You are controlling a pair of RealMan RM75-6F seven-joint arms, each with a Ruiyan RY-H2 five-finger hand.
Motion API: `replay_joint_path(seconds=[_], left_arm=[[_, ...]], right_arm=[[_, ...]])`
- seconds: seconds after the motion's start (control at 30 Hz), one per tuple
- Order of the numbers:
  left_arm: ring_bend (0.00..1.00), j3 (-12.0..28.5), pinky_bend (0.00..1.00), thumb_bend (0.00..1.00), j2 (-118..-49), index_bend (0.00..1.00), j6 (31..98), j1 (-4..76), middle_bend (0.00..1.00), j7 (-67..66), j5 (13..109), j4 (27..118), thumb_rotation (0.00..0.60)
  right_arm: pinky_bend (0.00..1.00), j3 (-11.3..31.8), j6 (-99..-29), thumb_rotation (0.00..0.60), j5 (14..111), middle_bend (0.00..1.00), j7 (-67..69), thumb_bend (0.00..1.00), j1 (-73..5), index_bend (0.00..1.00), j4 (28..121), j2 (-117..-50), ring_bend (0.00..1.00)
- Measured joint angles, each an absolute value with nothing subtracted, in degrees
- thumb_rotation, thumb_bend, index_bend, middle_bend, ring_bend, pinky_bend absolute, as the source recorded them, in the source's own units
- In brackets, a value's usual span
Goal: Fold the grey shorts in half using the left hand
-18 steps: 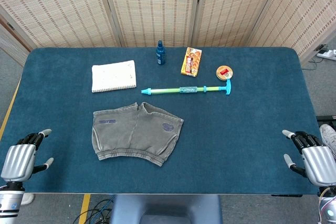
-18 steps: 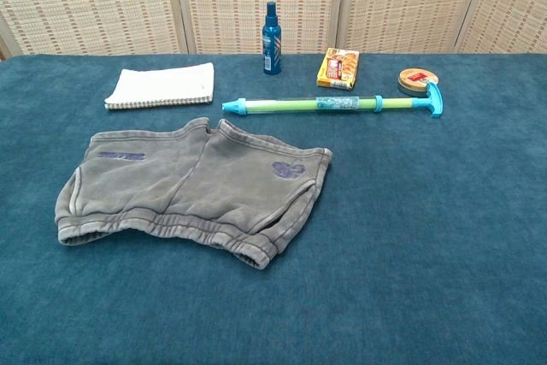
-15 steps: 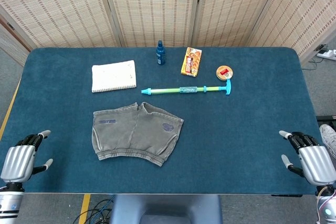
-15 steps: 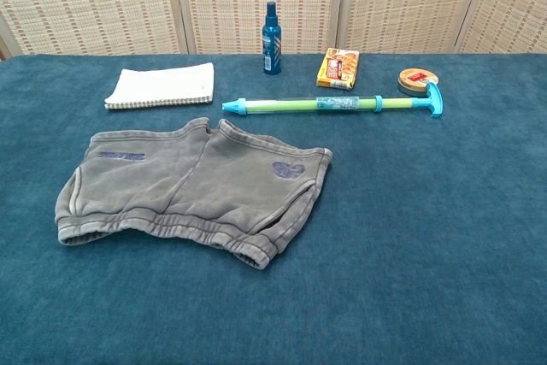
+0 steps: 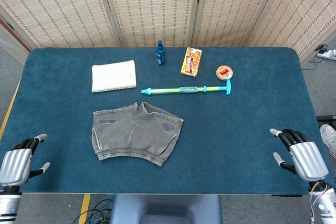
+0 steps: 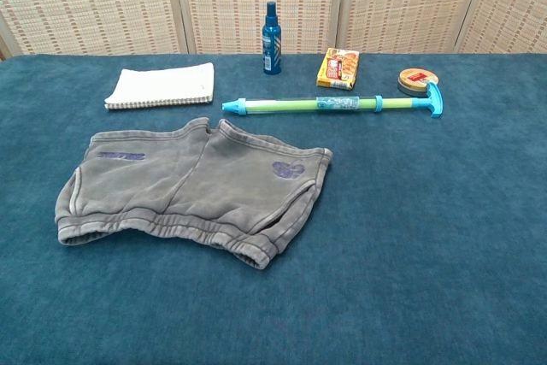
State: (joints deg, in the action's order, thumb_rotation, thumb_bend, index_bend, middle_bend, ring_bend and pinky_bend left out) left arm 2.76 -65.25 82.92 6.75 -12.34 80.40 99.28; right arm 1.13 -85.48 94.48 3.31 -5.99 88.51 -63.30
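Note:
The grey shorts [image 5: 135, 133] [image 6: 190, 188] lie spread flat on the blue table, left of centre, waistband toward the near edge. My left hand [image 5: 18, 162] hovers at the near left corner, fingers apart, holding nothing, well clear of the shorts. At the near right edge my right hand [image 5: 298, 157] is likewise empty with fingers spread. Neither hand shows in the chest view.
Behind the shorts lie a white notebook [image 5: 113, 75] [image 6: 161, 85], a green and blue toy pump [image 5: 187, 89] [image 6: 333, 104], a blue spray bottle [image 5: 160, 53] [image 6: 272, 38], a yellow box [image 5: 191, 61] [image 6: 338, 67] and a round tin [image 5: 224, 72] [image 6: 414, 80]. Woven screens stand behind the table.
My left hand has dropped slightly toward the near edge. My right hand has shifted a little left and inward over the table. The shorts have not moved.

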Motion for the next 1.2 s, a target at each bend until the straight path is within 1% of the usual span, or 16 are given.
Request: replay_joint_path(seconds=[0.27,0.43,0.5,0.57,0.63,0.73,0.83,0.93,1.03,1.2], left_arm=[[0.29,3.4,0.42,0.22,-66.4,0.25,81.4,9.4,0.33,-10.8,83.9,96.1,0.600],[0.33,3.9,0.42,0.22,-68.4,0.28,79.0,13.0,0.35,-7.5,87.6,90.4,0.600],[0.39,4.0,0.47,0.22,-69.3,0.29,78.1,14.5,0.39,-5.9,89.2,87.8,0.600],[0.44,4.1,0.53,0.22,-70.6,0.31,77.4,16.3,0.45,-4.0,91.1,84.4,0.600],[0.51,4.1,0.64,0.22,-72.2,0.32,76.9,18.0,0.53,-2.0,93.0,80.6,0.600],[0.59,3.9,0.78,0.22,-74.6,0.33,76.2,20.6,0.61,1.0,95.7,74.5,0.600],[0.66,3.3,0.87,0.22,-77.1,0.33,74.8,23.2,0.71,3.8,97.8,68.4,0.600],[0.72,2.5,0.91,0.22,-79.8,0.34,73.1,25.5,0.77,6.2,99.0,62.7,0.600],[0.76,1.8,0.93,0.22,-82.5,0.34,71.8,27.2,0.82,7.9,99.7,57.5,0.600],[0.78,0.8,0.93,0.22,-86.7,0.35,71.0,28.9,0.85,10.1,100.2,49.2,0.600]], right_arm=[[0.27,2.0,-86.3,0.600,94.1,0.33,2.3,0.35,-6.3,0.20,89.5,-62.0,0.26],[0.27,2.2,-86.8,0.600,94.1,0.33,1.8,0.35,-6.3,0.20,90.3,-61.3,0.26],[0.27,2.2,-86.9,0.600,94.1,0.33,1.7,0.35,-6.3,0.20,90.6,-61.2,0.26],[0.27,2.2,-87.2,0.600,94.1,0.33,1.4,0.35,-6.1,0.20,90.8,-61.0,0.26],[0.27,2.1,-87.4,0.600,94.1,0.33,1.2,0.35,-5.9,0.20,91.1,-60.8,0.26],[0.27,2.1,-87.9,0.600,94.1,0.33,0.9,0.35,-5.7,0.20,91.6,-60.4,0.26],[0.27,2.0,-88.2,0.600,94.0,0.33,0.5,0.35,-5.4,0.20,92.1,-60.1,0.26],[0.27,1.9,-88.3,0.600,93.9,0.33,0.0,0.35,-5.2,0.20,92.5,-59.9,0.26],[0.27,1.8,-88.3,0.600,93.8,0.33,-0.4,0.35,-5.1,0.20,92.9,-59.9,0.26],[0.27,1.7,-88.3,0.600,93.6,0.33,-1.0,0.35,-4.8,0.20,93.3,-59.8,0.26]])
